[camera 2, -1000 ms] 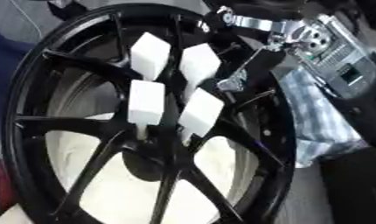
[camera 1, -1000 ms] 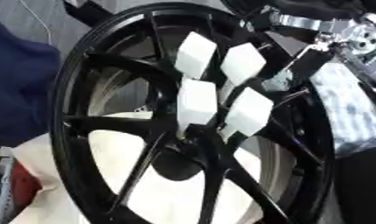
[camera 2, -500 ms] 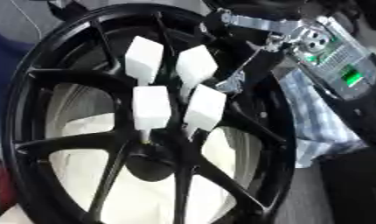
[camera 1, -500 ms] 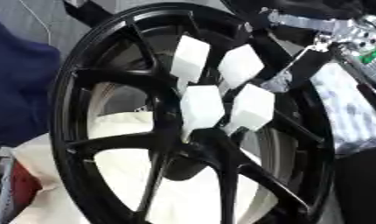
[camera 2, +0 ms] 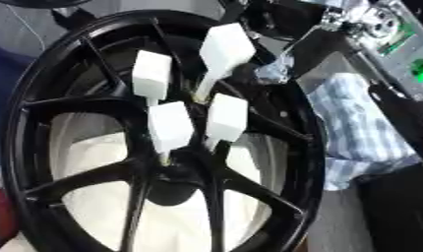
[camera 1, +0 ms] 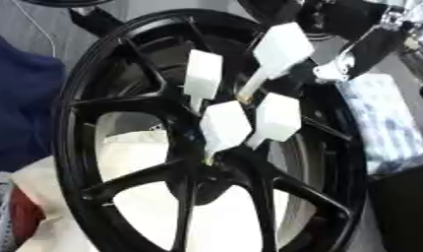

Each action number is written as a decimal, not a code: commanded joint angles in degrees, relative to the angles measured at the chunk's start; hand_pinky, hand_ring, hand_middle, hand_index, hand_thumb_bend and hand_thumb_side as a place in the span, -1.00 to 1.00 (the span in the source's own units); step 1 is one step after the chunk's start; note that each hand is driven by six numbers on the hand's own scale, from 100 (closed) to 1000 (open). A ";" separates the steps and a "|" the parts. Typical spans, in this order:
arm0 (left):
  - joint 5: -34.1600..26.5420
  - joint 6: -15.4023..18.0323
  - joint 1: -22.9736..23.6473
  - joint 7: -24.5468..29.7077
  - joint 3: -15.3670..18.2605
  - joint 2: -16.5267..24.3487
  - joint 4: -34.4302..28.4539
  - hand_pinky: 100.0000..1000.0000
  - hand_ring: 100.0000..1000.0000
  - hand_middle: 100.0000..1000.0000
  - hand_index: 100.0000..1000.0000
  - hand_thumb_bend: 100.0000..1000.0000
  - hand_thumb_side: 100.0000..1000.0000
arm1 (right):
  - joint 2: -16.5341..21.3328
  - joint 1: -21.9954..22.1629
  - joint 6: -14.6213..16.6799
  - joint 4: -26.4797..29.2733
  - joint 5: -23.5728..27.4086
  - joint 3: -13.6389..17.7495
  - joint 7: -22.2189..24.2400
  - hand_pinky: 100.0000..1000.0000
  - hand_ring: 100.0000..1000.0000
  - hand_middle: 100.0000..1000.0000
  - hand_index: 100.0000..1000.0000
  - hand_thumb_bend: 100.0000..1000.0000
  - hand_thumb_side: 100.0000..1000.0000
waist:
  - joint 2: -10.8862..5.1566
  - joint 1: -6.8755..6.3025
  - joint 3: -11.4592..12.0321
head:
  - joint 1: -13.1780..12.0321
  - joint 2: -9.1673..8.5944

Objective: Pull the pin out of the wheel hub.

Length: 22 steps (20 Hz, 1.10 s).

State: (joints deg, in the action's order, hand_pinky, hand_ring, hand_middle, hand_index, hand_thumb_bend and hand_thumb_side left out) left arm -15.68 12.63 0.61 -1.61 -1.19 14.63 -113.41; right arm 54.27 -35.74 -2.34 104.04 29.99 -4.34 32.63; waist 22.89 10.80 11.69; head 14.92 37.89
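Wheel hub [camera 1: 120, 147], black and many-spoked, fills both views, lying face up and seen from above at a slant, with white cloth [camera 2: 94, 197] showing through the gaps between its lower spokes. Four white, block-headed pins cluster around the centre of the hub: one upper-left pin [camera 1: 203, 74], one centre pin [camera 1: 225, 124], one pin to its right [camera 1: 278, 118], and a fourth, topmost pin [camera 2: 225, 48] that sits higher than the rest, its thin shaft angling down toward the hub's middle. The three lower pins stand close together, their narrow stems pointing in at the spokes near the centre bore.

Parts of a black and silver robot arm [camera 1: 370, 34] enter from the upper right corner, just beyond the wheel's rim and close behind the topmost pin. Whether any fingers are closed on that pin, or spread apart, cannot be told; the hand itself cannot be made out from the arm's dark shapes. No left hand shows in either view.

A blue-and-white checked cloth [camera 2: 361, 128] lies along the wheel's right side. A dark blue mass [camera 1: 21, 108] sits against the rim at the left edge.
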 commanded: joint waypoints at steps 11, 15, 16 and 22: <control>-0.72 1.21 1.44 -1.17 1.50 -0.57 -1.19 0.67 0.18 0.20 0.44 -1.00 0.54 | 12.26 11.09 2.04 -0.27 16.47 14.75 -8.94 0.50 0.25 -0.10 -0.20 -0.76 -1.00 | -2.14 -2.67 -3.71 | -2.73 0.12; -0.79 2.37 2.38 -2.17 2.70 -1.75 -1.19 0.66 0.18 0.20 0.44 -1.00 0.53 | 13.39 16.00 3.94 -5.05 13.60 19.63 -12.00 0.50 0.28 -0.04 -0.12 -0.74 -1.00 | -2.30 -5.01 -7.51 | -5.31 -0.38; -0.78 2.59 2.48 -2.35 2.88 -1.96 -1.19 0.66 0.18 0.20 0.44 -1.00 0.53 | 13.06 17.42 4.75 -6.48 12.73 21.06 -12.88 0.50 0.28 -0.04 -0.12 -0.74 -1.00 | -2.27 -5.45 -8.28 | -5.77 -0.53; -0.82 3.21 2.61 -2.90 3.40 -2.79 -1.19 0.66 0.18 0.21 0.44 -1.00 0.53 | 8.22 26.33 9.53 -13.85 7.25 29.74 -18.36 0.54 0.36 0.06 0.00 -0.69 -1.00 | -2.00 -7.04 -10.74 | -7.44 -1.28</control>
State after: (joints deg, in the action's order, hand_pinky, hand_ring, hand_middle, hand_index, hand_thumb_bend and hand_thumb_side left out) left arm -16.19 15.51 3.08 -4.38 1.70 11.75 -113.42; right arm 61.89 -9.29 6.34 91.38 38.43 22.73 15.42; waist 22.09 3.60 1.00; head 7.93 37.51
